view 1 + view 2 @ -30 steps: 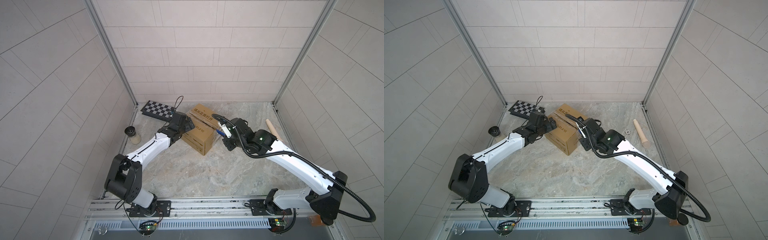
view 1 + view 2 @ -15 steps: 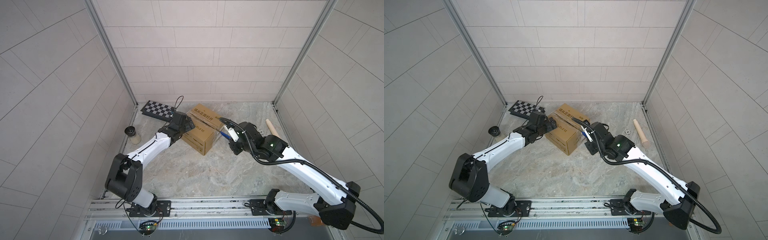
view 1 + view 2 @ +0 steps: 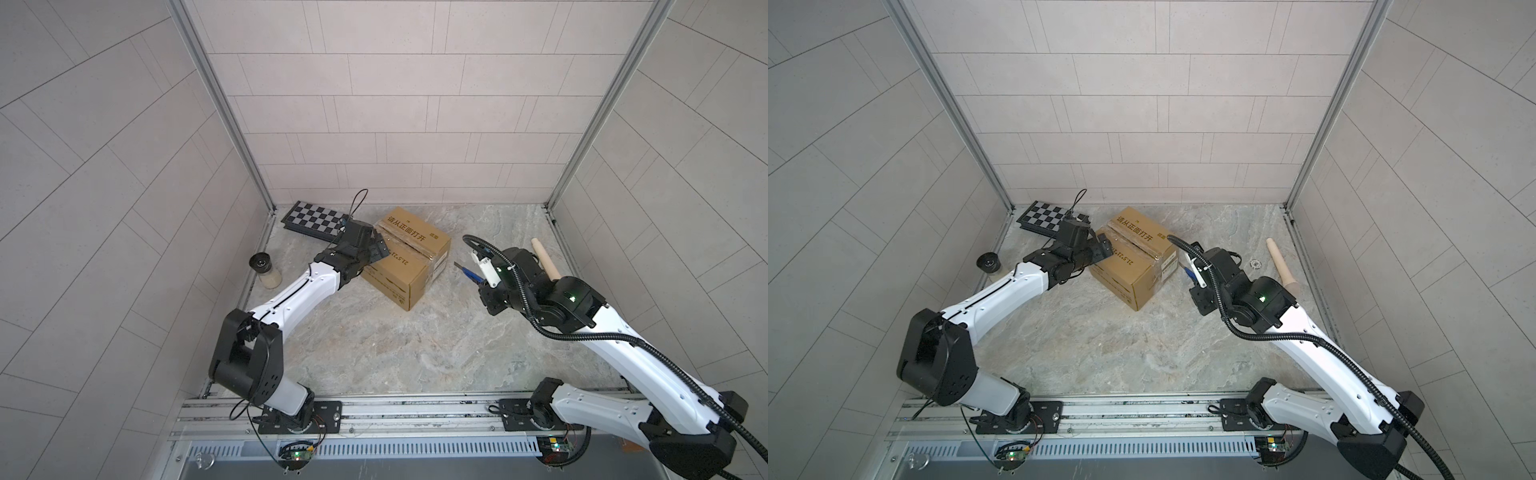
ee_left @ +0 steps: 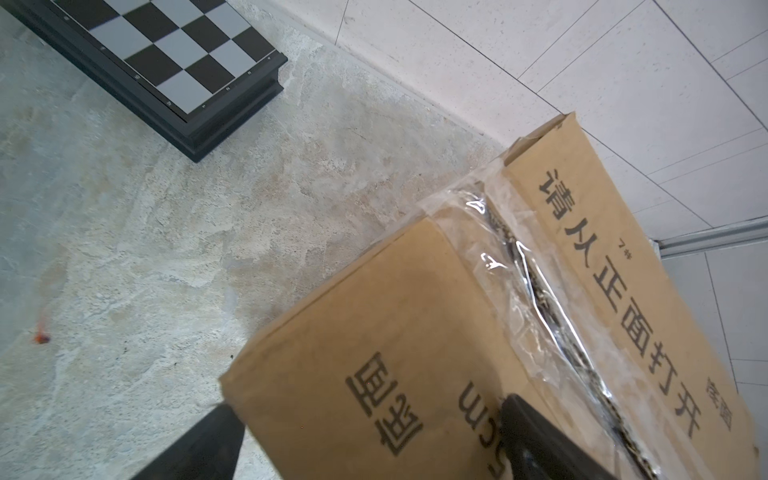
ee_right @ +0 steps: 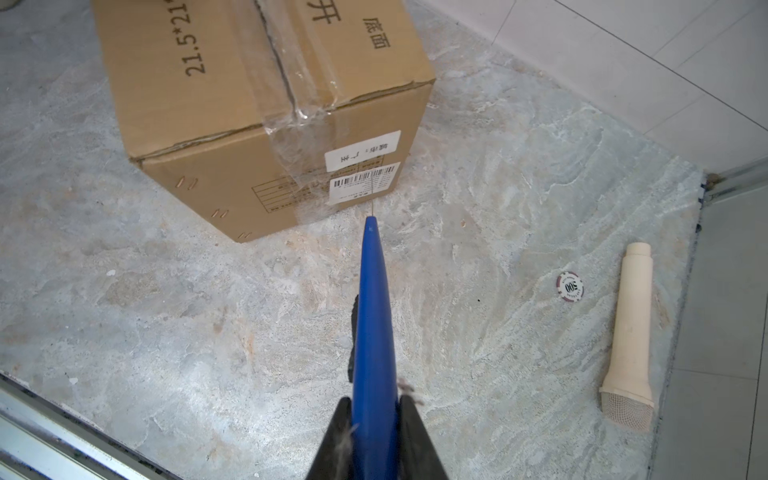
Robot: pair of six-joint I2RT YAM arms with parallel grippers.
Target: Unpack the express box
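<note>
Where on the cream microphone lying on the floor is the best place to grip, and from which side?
I would grip the cream microphone at mid-handle, from straight above, jaws across its width. It lies flat on the floor, the handle is slim and nearly straight, and the mesh head is wider.

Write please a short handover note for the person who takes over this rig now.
Left gripper: open, straddling a top edge of the express box, gripping nothing.
Right gripper: shut on the blue cutter, tip aimed at the box's labelled side, apart from it.
Box: upright, flaps closed.
Done: the top tape seam looks slit.
Left: lift the flaps and take out the contents.
</note>
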